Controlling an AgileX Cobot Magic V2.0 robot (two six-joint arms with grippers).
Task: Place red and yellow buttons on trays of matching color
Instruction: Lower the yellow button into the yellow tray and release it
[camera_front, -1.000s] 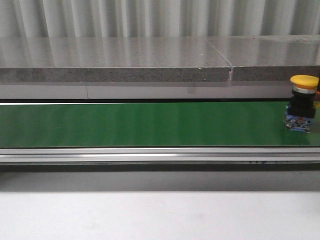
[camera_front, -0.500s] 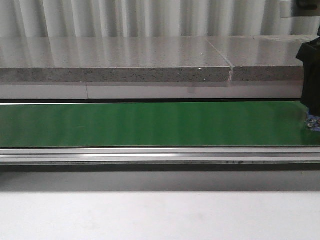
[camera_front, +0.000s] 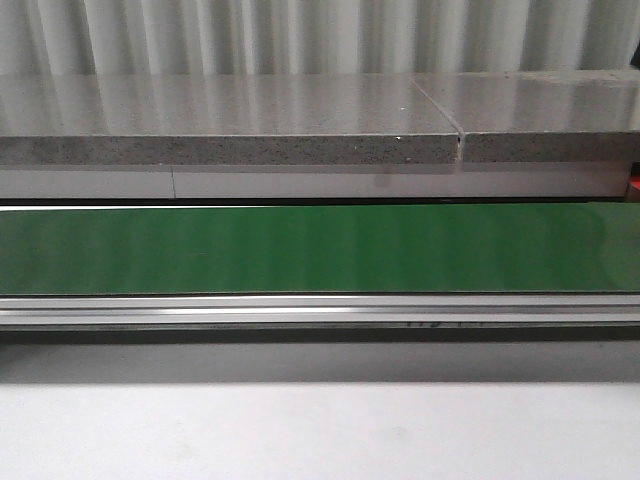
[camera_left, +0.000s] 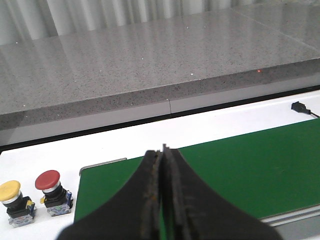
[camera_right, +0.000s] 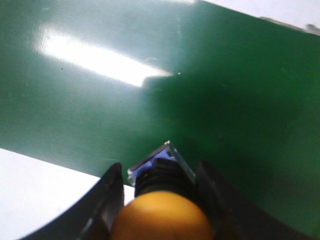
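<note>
Yellow button (camera_right: 162, 215) clamped between right fingers (camera_right: 112, 192) over green belt (camera_right: 75, 100); left fingers (camera_left: 150, 190) pressed together, holding nothing.

Left gripper (camera_left: 162, 200): two black fingers (camera_left: 137, 200) with broad bases that curve inward and narrow to thin tips; the inner faces look plain, dark and blurred along the seam. Right gripper (camera_right: 160, 200): two black fingers (camera_right: 107, 200) of the same matte finish, rounded at the outer edges, seen only in part at the frame edge. No cables, screws or markings are discernible on either.
</note>
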